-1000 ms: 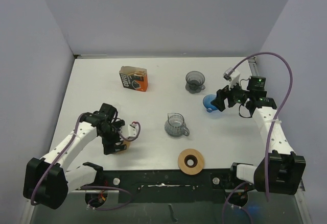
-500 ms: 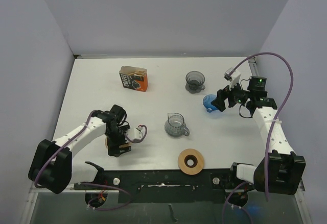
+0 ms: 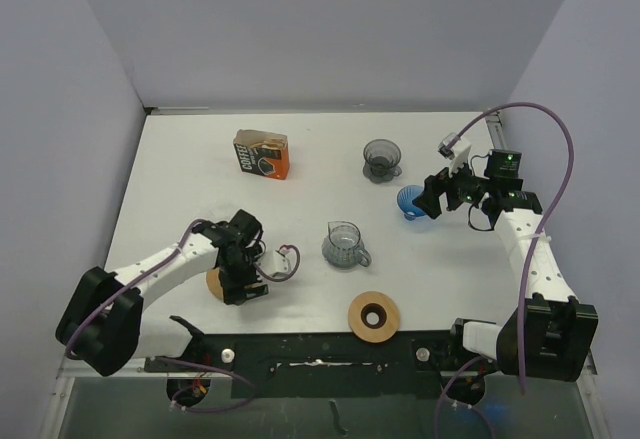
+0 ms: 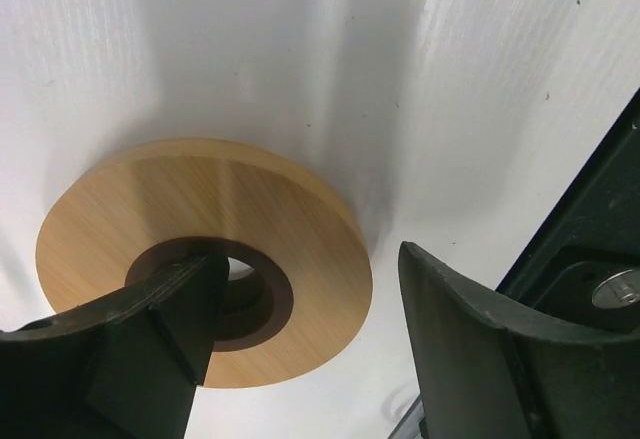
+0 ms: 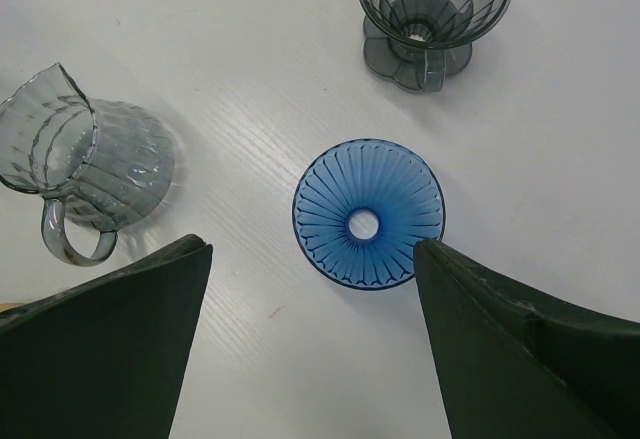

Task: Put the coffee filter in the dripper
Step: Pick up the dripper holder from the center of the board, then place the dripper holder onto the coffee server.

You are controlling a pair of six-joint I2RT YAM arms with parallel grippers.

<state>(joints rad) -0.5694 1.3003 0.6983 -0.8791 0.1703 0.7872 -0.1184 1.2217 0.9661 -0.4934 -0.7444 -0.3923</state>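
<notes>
While the right arm has kept its pose over the last second, the overhead view shows the left arm swung inward, its elbow nearer the middle of the white table (image 3: 170, 189). The left gripper (image 3: 238, 285) sits low on a wooden ring (image 3: 213, 281) near the front left. A second wooden ring (image 3: 373, 316) lies front centre, a glass pitcher (image 3: 343, 245) mid-table, a grey dripper (image 3: 382, 159) behind it, and an orange coffee box (image 3: 262, 153) at the back left. The right gripper (image 3: 428, 199) hovers just beside a blue dripper (image 3: 408, 202).

Left wrist view: the jaws stand apart but have been narrowing. One finger covers the ring's dark centre hole, and the other hangs beyond its outer edge, not touching.

Right wrist view: the fingers are spread wide and hold nothing. The empty blue dripper sits on the table between them.

No loose coffee filter appears in any view; it is probably inside the box. The left arm's shift looks like a grab for the ring, so the filter step seems not yet begun.
</notes>
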